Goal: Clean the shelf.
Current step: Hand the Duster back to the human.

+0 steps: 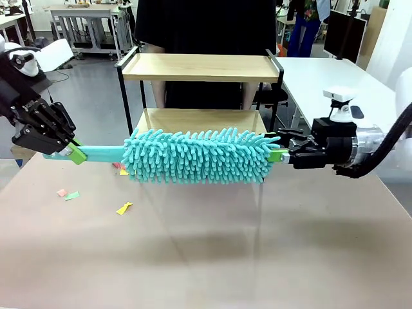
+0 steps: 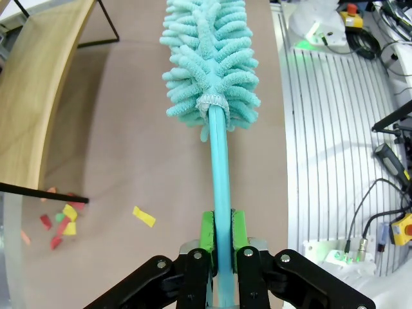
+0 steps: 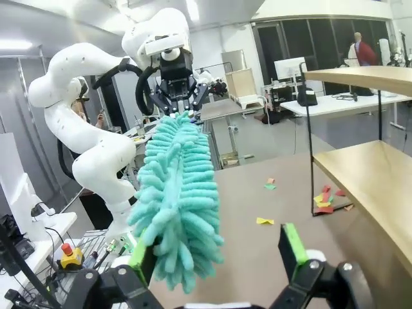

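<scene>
The shelf (image 1: 201,67) stands at the table's far edge, a thin black frame with two light wooden boards; its boards also show in the left wrist view (image 2: 32,109) and the right wrist view (image 3: 373,174). My left gripper (image 1: 74,153) (image 2: 220,235) is shut on the teal handle of a fluffy teal duster (image 1: 199,156) (image 2: 212,58) (image 3: 180,199). The duster hangs level above the table in front of the lower board. My right gripper (image 1: 278,149) (image 3: 219,257) is open, its fingers on either side of the duster's far tip, and the fluff lies against one green pad (image 3: 143,254).
Small coloured paper scraps lie on the brown tabletop (image 1: 67,193) (image 1: 123,207) (image 2: 61,222) (image 3: 325,199), some by the shelf's leg. A person in black (image 1: 206,26) stands behind the shelf. A white desk (image 1: 335,77) is at the right.
</scene>
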Motion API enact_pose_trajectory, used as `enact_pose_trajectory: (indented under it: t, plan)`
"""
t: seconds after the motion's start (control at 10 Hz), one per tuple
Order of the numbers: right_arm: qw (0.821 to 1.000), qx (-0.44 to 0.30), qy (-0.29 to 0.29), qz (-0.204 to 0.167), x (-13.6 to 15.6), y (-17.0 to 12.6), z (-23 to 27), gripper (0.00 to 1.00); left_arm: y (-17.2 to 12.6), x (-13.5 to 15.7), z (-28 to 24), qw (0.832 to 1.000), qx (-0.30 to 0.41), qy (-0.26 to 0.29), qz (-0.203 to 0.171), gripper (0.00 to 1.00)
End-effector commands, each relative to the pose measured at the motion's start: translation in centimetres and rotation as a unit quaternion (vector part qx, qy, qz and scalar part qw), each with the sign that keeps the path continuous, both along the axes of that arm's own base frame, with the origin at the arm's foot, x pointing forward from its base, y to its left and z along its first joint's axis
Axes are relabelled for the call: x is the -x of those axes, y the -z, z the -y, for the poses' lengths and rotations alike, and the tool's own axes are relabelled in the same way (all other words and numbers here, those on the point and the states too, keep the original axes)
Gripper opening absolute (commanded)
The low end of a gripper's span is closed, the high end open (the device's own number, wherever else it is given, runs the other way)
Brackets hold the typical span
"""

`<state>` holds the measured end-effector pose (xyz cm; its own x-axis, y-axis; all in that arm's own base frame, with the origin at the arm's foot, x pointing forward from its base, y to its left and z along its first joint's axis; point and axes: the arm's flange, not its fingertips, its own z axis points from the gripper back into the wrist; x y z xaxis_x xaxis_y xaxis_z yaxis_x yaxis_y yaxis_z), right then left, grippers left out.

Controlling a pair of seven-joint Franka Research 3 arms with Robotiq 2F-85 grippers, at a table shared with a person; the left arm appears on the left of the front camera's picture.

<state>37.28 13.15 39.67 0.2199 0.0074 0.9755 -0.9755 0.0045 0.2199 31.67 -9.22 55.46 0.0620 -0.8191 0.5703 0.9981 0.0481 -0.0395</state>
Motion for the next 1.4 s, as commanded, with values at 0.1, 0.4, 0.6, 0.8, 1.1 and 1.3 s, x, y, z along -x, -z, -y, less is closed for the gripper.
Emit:
enact_pose_trajectory:
  t: [0.1, 0.4, 0.6, 0.8, 1.1, 1.3]
  plan:
    - [1.0, -0.019, -0.023, 0.006, 1.3, 0.6, -2.5, 1.0, -0.2, 0.1, 0.0, 1.0, 0.015, 0.007, 0.004, 0.13]
    - [0.998, -0.025, -0.05, 0.0, 1.3, 1.0, -4.9, 1.0, -0.2, 0.1, 0.0, 1.0, 0.015, 0.007, 0.004, 0.13]
    - [0.998, -0.023, -0.062, 0.002, 1.2, 0.9, -6.0, 1.0, -0.2, 0.1, 0.0, 1.0, 0.015, 0.007, 0.004, 0.13]
    - [0.998, -0.029, -0.063, 0.004, 1.1, 0.9, -6.3, 1.0, -0.2, 0.1, 0.0, 1.0, 0.015, 0.007, 0.004, 0.13]
    - [0.997, -0.044, -0.06, 0.008, 1.0, 1.0, -6.1, 0.4, -0.2, 0.1, 0.0, 1.0, 0.015, 0.007, 0.004, 0.13]
    - [0.997, -0.048, -0.068, 0.001, 0.8, 1.2, -5.9, 0.36, -0.2, 0.1, 0.0, 1.0, 0.015, 0.007, 0.004, 0.13]
